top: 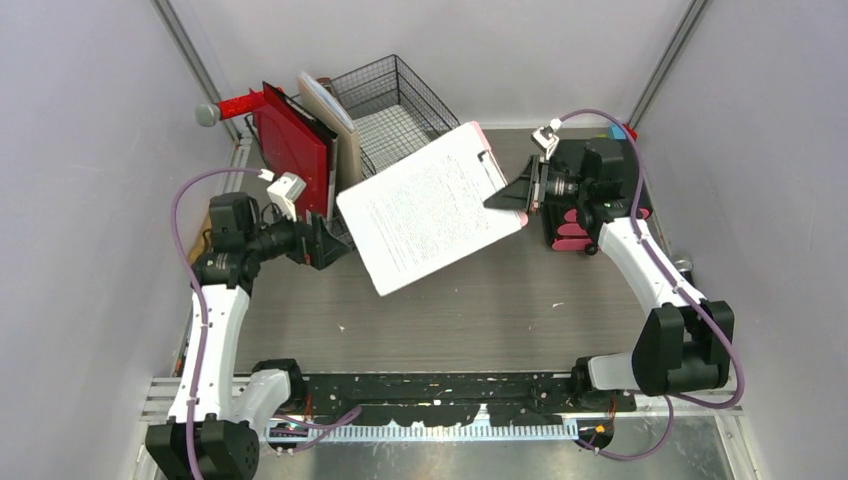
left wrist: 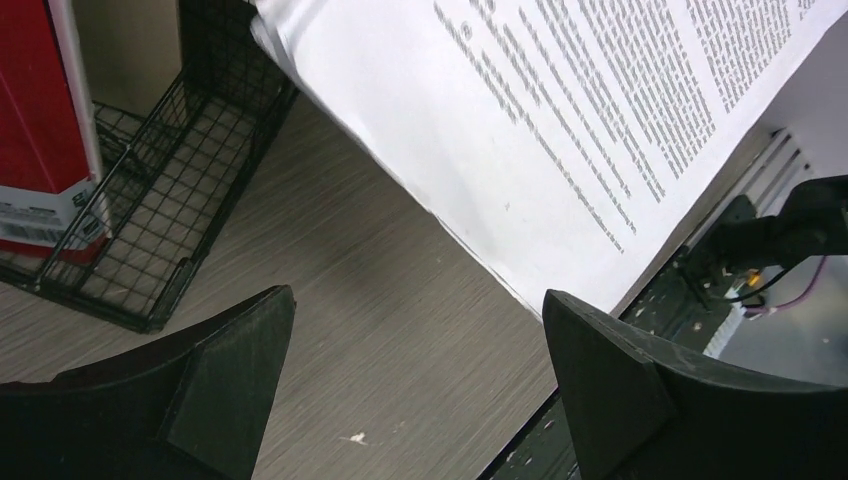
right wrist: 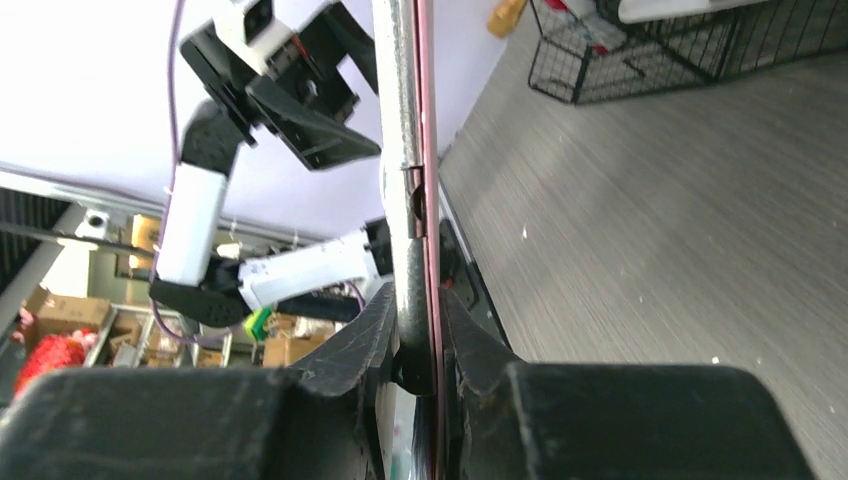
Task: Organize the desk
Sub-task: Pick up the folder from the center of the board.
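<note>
I have the right gripper point(top: 508, 196) clamped on the clip end of the clipboard point(top: 425, 205), held tilted above the desk point(top: 480, 310), its long axis running toward my wide-open left gripper point(top: 338, 245), which sits nearest the free edge.

left arm point(top: 215, 330): white link shells, black joint housings, black base block
right arm point(top: 640, 255): same white shells, bulky black elbow and wrist motors
cables point(top: 178, 230): thin purple, one along each arm, base to wrist
wrist cameras point(top: 287, 190): small white boxes
left gripper point(left wrist: 415, 380): matte black, wedge-shaped fingers point(left wrist: 230, 370)
right gripper point(right wrist: 417, 315): matte black, tapered fingers
</note>
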Controlling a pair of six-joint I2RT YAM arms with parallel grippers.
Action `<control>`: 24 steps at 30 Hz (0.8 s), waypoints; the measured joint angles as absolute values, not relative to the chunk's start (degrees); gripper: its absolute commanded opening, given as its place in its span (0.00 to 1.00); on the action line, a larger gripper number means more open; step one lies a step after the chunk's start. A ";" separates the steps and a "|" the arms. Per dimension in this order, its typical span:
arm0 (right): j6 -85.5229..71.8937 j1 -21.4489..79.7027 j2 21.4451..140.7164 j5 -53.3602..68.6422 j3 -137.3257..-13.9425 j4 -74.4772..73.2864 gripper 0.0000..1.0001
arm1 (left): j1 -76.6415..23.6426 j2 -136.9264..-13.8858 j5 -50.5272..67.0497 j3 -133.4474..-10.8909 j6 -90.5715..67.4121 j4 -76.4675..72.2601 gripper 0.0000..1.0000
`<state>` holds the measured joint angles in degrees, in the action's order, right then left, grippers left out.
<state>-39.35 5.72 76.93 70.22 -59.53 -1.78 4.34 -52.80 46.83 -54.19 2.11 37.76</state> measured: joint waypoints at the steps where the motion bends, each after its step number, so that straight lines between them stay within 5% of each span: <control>1: -42.68 5.61 77.17 69.89 -59.37 1.39 0.00 | 4.34 -53.17 47.27 -54.17 0.78 36.77 0.99; 12: -74.94 5.50 82.26 66.08 -57.69 35.40 0.01 | 4.23 -58.46 54.65 -51.53 -15.05 19.86 0.99; 24: -80.05 5.69 83.00 64.73 -54.94 39.83 0.00 | 0.56 -63.90 59.66 -50.30 -29.85 -0.49 0.99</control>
<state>-80.05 5.69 83.00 64.73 -54.94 39.83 0.56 -63.90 59.66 -50.30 -29.85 -0.49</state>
